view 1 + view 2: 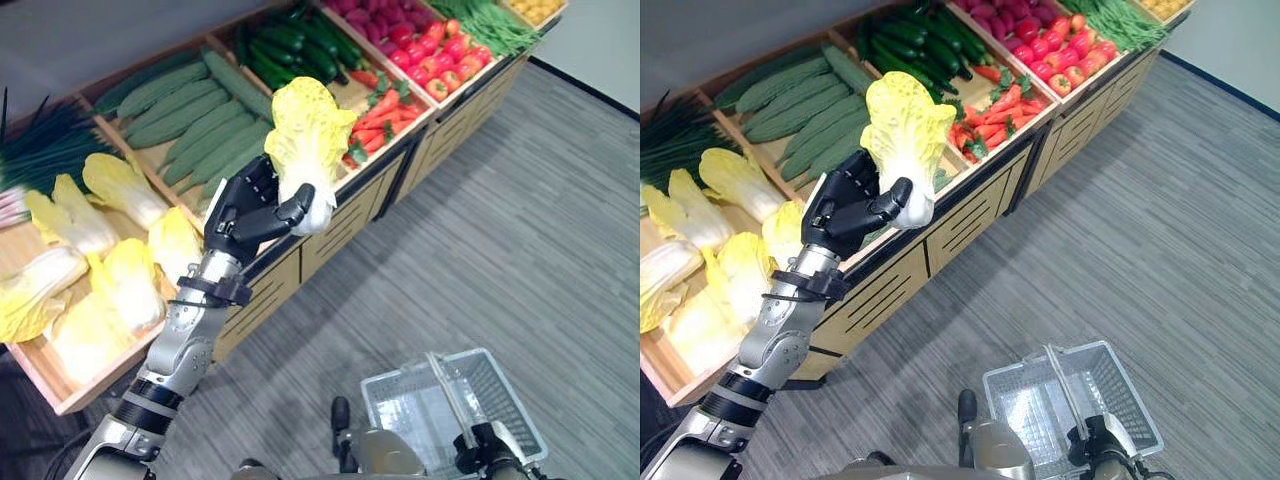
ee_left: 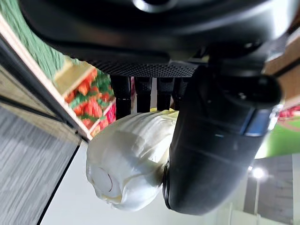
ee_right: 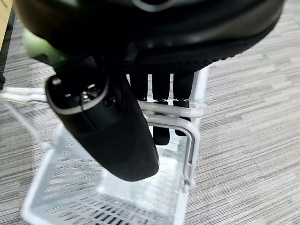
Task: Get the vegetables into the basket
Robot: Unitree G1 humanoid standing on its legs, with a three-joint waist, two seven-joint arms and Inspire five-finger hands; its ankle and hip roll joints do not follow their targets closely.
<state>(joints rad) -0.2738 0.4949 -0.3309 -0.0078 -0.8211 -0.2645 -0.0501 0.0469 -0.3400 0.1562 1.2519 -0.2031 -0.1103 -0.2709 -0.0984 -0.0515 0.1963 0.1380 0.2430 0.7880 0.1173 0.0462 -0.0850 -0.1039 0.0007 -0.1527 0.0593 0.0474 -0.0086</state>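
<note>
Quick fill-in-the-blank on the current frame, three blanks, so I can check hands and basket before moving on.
The left hand is curled round a ____ cabbage.
The right hand grips the basket by its ____.
Inside, the basket holds ____ so far.

Missing words: napa; handle; nothing

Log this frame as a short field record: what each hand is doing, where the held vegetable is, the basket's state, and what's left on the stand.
left hand: shut on a napa cabbage, held up above the stand's front edge
right hand: curled round the basket handle
basket: pale plastic, low at the robot's right, no vegetable seen inside
stand: wooden bins with more cabbages, cucumbers, carrots, tomatoes
task state: cabbage not yet in basket
</note>
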